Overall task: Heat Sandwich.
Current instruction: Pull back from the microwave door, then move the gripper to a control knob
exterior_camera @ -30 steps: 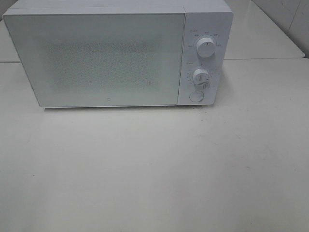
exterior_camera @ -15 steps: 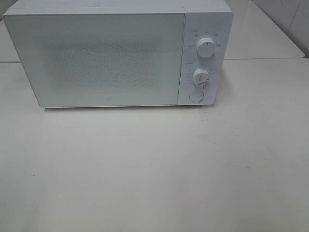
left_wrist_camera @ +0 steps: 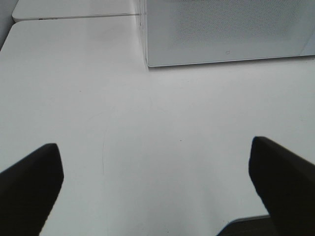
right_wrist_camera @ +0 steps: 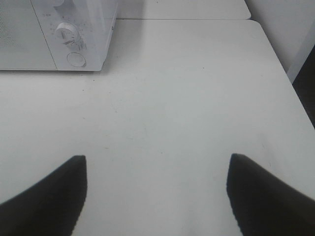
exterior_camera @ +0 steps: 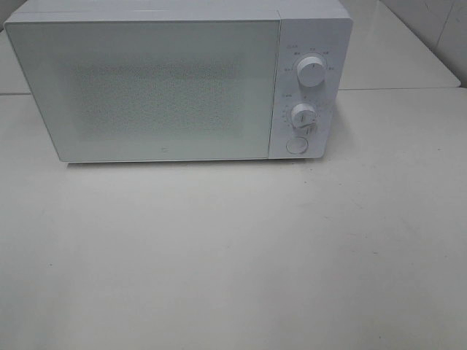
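Note:
A white microwave [exterior_camera: 168, 80] stands at the back of the table with its door shut; two dials [exterior_camera: 311, 73] and a round button [exterior_camera: 296, 145] sit on its right panel. The sandwich is out of view in every frame. Neither arm shows in the exterior high view. In the left wrist view my left gripper [left_wrist_camera: 155, 169] is open over bare table, facing the microwave's [left_wrist_camera: 221, 32] lower left corner. Over the table in the right wrist view, my right gripper [right_wrist_camera: 157, 184] is open and empty, with the microwave's [right_wrist_camera: 74, 34] control panel beyond it.
The white table [exterior_camera: 233, 255] stretches in front of the microwave. A second white table surface [exterior_camera: 394, 51] lies behind, past a seam. The table's right edge [right_wrist_camera: 290, 83] shows in the right wrist view, with a wall beyond.

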`<state>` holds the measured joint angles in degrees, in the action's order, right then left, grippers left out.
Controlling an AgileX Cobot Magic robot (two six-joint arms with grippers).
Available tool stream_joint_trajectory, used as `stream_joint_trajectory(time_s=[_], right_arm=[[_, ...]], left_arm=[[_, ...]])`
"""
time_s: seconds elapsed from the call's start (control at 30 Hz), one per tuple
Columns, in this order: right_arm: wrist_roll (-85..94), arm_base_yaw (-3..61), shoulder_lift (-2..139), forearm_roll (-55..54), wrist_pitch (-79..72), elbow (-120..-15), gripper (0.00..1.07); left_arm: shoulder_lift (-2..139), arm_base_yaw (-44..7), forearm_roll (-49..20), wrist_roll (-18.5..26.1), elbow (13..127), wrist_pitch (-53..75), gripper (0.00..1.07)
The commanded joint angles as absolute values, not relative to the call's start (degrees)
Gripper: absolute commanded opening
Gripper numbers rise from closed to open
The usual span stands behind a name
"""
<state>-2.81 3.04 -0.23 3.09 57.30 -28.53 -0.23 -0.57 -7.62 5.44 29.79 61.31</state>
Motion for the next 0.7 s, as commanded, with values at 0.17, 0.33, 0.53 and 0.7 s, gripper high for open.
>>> stream_joint_trajectory(time_s=[0.17,0.33,0.53,0.7], right_arm=[[-2.23,2.64,-1.83,3.15,57.07,-28.48,0.75],[-2.23,2.81,-1.83,3.15,57.07,-28.48,0.75],[-2.23,2.81,-1.26,3.21,56.89,-28.59,0.75],[-2.23,2.81,3.44,3.15,53.57,-30.6,0.75]], left_arm=[[-1.6,-0.29,-8.08,5.5,29.74,61.48,0.98],[-1.6,-0.29,-8.08,5.5,29.74,61.48,0.98],[-1.6,-0.29,-8.08,5.5,29.74,61.48,0.98],[-1.6,-0.29,-8.08,5.5,29.74,61.48,0.98]])
